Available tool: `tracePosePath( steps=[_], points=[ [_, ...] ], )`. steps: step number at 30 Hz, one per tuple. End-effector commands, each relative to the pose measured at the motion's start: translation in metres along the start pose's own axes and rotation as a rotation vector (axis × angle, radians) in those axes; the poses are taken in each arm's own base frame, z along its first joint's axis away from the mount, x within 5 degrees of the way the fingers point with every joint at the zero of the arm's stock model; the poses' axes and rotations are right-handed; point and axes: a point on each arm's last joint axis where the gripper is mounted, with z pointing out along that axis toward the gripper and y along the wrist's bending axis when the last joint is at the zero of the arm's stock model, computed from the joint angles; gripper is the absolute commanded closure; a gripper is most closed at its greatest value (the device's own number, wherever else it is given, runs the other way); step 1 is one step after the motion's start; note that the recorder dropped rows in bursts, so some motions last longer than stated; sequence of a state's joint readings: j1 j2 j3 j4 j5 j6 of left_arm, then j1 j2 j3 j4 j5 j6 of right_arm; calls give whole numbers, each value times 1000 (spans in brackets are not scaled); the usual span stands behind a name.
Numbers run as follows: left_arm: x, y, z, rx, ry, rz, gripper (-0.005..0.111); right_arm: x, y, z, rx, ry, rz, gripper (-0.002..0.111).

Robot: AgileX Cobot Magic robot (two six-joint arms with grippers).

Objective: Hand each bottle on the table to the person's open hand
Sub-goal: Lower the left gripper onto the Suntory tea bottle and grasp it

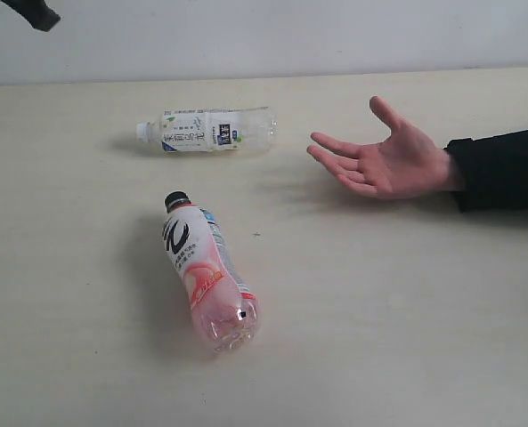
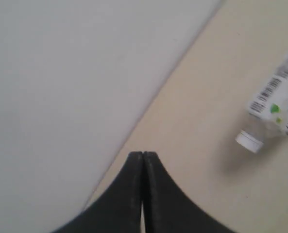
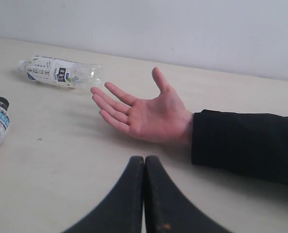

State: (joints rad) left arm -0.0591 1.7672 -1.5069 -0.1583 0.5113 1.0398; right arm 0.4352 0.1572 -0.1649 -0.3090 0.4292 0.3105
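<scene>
Clear white-labelled bottle point(image 1: 212, 131), pink bottle point(image 1: 206, 276), both lying empty-looking on table point(image 1: 406, 311), left gripper point(image 2: 143, 155) and right gripper point(image 3: 144, 159) closed.

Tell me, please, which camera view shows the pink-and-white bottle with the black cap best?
The exterior view: the pink-and-white bottle lies whole on the table, black cap to clear base. The right wrist view catches only its capped end, cut off by the frame edge. The left wrist view misses it, showing the white-capped bottle instead.

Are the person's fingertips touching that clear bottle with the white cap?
Apart. The exterior view shows bare table between the white-capped bottle and the person's open hand.
</scene>
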Motion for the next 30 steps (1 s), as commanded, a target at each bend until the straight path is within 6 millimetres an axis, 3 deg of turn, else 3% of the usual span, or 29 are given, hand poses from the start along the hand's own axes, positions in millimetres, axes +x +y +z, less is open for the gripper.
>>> tracePosePath(
  steps=[1,11,15,19,22,27,30],
  points=[
    [-17,-13,34,206,51,253,107,0,0,0,-1,-14,-3,108],
    [-49,-57,113,480,85,421,107,0,0,0,-1,-13,-3,108],
    [-54,-76,143,498,104,467,107,0,0,0,-1,-13,-3,108],
    [-59,-90,157,486,140,482,106,0,0,0,-1,-13,-3,108],
    [-65,-97,157,493,137,500,92,0,0,0,-1,-13,-3,108],
    [-66,-103,154,525,163,467,52,0,0,0,-1,-13,-3,108],
    [-67,-104,154,530,168,459,42,0,0,0,-1,-13,-3,108]
  ],
)
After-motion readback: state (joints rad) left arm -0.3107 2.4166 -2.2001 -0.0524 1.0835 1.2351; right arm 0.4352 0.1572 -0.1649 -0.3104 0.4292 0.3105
